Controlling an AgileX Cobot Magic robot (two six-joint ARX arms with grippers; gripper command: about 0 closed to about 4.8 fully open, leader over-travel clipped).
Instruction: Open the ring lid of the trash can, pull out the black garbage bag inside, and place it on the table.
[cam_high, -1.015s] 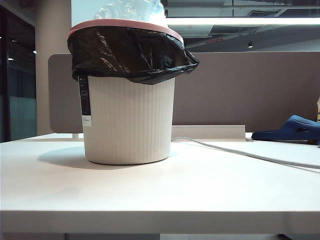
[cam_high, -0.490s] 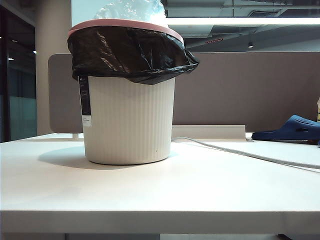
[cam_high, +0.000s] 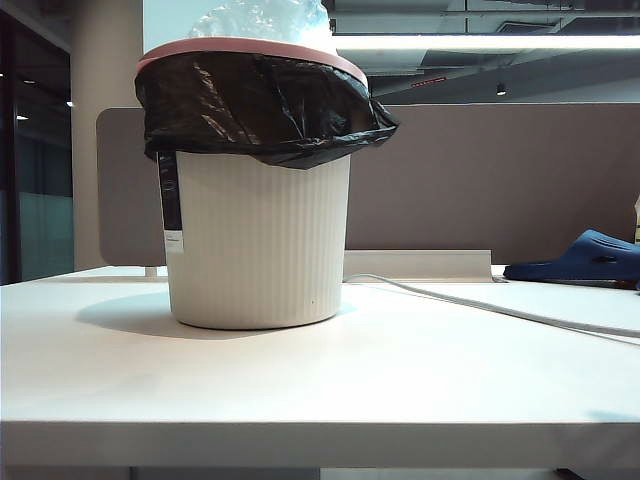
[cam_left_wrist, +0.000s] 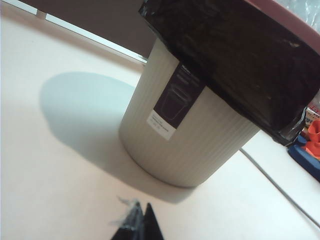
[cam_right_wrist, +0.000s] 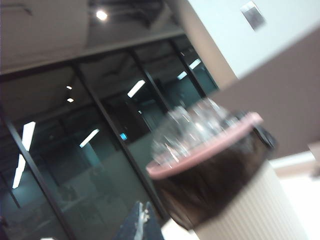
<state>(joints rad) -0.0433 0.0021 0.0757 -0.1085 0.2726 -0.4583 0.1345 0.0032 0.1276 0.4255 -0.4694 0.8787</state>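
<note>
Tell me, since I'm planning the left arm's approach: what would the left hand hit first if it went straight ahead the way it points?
Probably the trash can: the shut left hand points toward its ribbed lower wall, with only bare table between. Depth is unclear.

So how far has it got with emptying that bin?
Nothing looks done yet. The pink ring lid sits flat on the trash can, clamping the black garbage bag folded over the rim. Nothing is in hand: the left gripper and the right gripper are both shut, empty and apart from the can. Left: lift the ring, pull the bag out, lay it on the table.
</note>
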